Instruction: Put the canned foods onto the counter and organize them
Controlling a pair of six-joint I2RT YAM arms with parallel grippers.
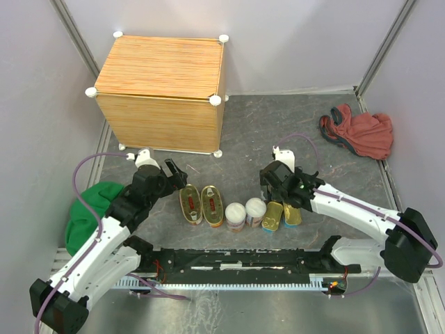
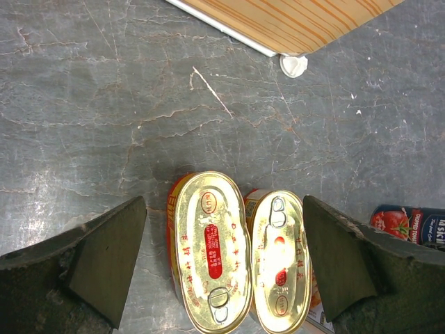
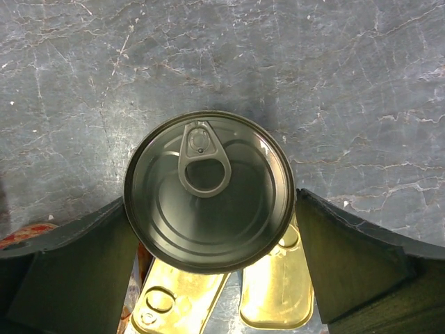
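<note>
My right gripper is starting to close on the dark round tin behind two rectangular gold tins. In the top view this gripper hides the tin, just behind the rectangular tins. My left gripper is open, its fingers either side of two oval gold-red tins lying side by side. In the top view it hovers just behind them. Two white-lidded cylinders stand between the ovals and the rectangular tins. The wood-grain counter stands at the far left, nothing on top.
A green cloth lies at the left edge by my left arm. A red cloth lies at the far right. The counter's bottom edge and a white knob show in the left wrist view. Walls enclose the grey table.
</note>
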